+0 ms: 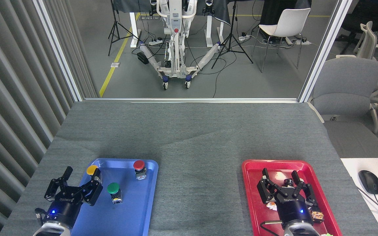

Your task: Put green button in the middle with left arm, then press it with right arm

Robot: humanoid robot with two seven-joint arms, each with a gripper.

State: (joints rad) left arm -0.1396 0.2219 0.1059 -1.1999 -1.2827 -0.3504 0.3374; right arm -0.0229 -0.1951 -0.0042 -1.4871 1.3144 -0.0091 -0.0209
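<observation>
Across the whole near field: grey felt-like cloth [195, 137] covering the table, creased in shallow ridges, bare through the middle [200, 186] between two trays.

Beyond the far table edge: a metal frame, then open floor with a white wheeled stand [175, 42], tripods, cables, a white chair [285, 23]. Grey office chair [348, 88] off the right side of the table. White desk corner at lower right carrying a black mouse [369, 182].

Blue tray [128, 213], near left. Red tray [254, 196], near right. Well apart, bare cloth between them.

Left gripper [79, 180] at the blue tray's left rim, body partly over the cloth, blue light lit on its base. Fingers spread wide, nothing between them. Its right finger lies just beside the yellow button [92, 170], partly overlapping it; contact cannot be told.

Right gripper [280, 178] above the red tray, fingers spread, holding nothing. Small items lie on the tray around and under it: something white at its left, an orange-and-black piece [317, 215] at its right, a green bit at the picture's bottom edge. Too small to identify.

Green button [114, 191] upright on the blue tray, mid-tray, dark-green cap over a boxy base with yellow marks. Just right of the left gripper's fingers, not touching.

Red button [139, 168] upright near the blue tray's far right corner, apart from the other two.
</observation>
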